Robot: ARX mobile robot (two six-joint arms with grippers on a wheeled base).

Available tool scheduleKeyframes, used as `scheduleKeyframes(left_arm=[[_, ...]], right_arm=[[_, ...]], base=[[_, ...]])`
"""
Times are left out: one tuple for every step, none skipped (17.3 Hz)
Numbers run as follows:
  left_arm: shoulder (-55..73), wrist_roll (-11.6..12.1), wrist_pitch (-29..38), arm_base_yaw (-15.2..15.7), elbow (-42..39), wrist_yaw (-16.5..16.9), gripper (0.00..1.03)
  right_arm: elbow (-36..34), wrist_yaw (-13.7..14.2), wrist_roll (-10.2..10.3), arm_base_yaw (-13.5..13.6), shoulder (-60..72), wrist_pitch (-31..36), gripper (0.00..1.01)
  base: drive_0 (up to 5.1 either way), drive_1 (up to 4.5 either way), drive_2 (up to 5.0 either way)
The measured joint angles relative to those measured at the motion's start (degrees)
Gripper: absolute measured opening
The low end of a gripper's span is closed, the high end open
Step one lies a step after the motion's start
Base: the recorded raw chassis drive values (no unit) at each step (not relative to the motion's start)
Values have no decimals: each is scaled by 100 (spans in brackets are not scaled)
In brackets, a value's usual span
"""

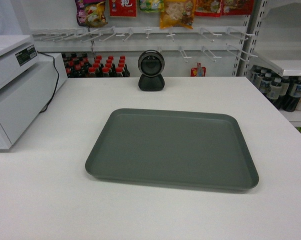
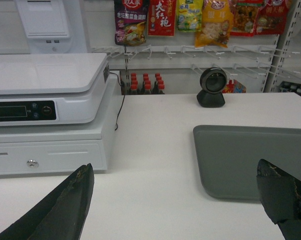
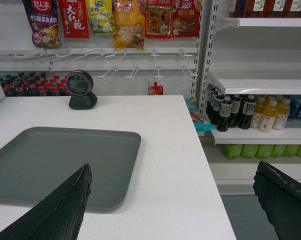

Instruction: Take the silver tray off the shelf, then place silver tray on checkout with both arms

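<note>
The silver tray [image 1: 170, 150] lies flat on the white checkout [image 1: 140, 95], a little right of its middle, with nothing on it. Neither arm shows in the head view. In the left wrist view my left gripper [image 2: 174, 165] is open above the bare checkout [image 2: 155, 150], and the silver tray [image 2: 250, 155] lies to its right, apart from the fingers. In the right wrist view my right gripper [image 3: 173, 165] is open over the checkout's right edge [image 3: 190, 150], with the silver tray [image 3: 55, 160] to its left. The shelf [image 3: 260, 82] stands to the right.
A white register machine [image 1: 15, 85] sits at the counter's left. A black round scanner [image 1: 151, 70] stands at the far edge. Behind are hook rails with snack packs [image 1: 176, 12] and dark bottles [image 1: 97, 66]. Drink bottles [image 3: 250, 112] fill the lower shelf at right.
</note>
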Motion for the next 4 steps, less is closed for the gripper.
scheduleKeyframes(left_arm=[[0,2,0,0,0,0,98],[0,0,0,0,0,0,98],[0,0,0,0,0,0,98],[0,0,0,0,0,0,98]], right_arm=[[0,0,0,0,0,0,98],[0,0,0,0,0,-2,98],[0,0,0,0,0,0,98],[0,0,0,0,0,0,98]], base=[[0,0,0],[0,0,0],[0,0,0],[0,0,0]])
